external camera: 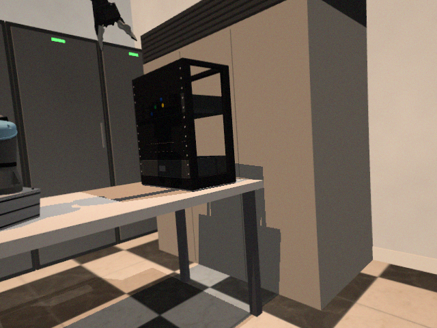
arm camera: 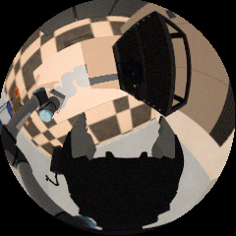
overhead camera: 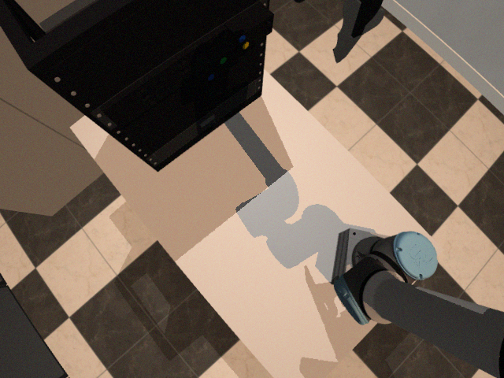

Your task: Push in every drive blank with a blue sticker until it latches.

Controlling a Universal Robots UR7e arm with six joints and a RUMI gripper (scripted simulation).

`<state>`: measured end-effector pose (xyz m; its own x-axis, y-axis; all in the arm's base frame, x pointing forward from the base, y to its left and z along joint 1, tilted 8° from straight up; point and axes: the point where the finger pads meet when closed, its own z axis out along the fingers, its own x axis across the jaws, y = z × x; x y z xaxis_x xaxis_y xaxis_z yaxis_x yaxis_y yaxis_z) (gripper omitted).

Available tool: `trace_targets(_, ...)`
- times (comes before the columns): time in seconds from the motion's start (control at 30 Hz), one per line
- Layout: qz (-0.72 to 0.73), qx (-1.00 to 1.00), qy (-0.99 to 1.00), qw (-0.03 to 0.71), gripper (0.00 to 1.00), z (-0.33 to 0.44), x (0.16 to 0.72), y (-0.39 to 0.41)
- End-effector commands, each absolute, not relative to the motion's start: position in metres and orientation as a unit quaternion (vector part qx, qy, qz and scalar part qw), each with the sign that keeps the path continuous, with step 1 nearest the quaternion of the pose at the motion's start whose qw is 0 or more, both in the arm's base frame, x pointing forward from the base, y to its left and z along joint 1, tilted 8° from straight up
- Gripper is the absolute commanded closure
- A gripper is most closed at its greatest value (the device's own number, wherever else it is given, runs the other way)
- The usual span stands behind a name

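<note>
The tall black open-frame metal rack stands upright on the pale flat-topped desk. On the rack's dark front are two round blue stickers, a round green sticker and a round yellow sticker. The black two-jaw tool, jaws spread wide around nothing, hangs above the rack's level, well apart from it.
</note>
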<state>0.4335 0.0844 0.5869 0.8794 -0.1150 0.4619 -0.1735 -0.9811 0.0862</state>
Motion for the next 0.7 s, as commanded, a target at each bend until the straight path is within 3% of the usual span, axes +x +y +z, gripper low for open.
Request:
trace_targets(0.0,0.212,0.962,-0.167,0.042,0.00,0.535,0.460,0.073)
trace_targets(0.67,0.106,0.880,-0.463,-0.001,0.00,0.344,0.490,0.028)
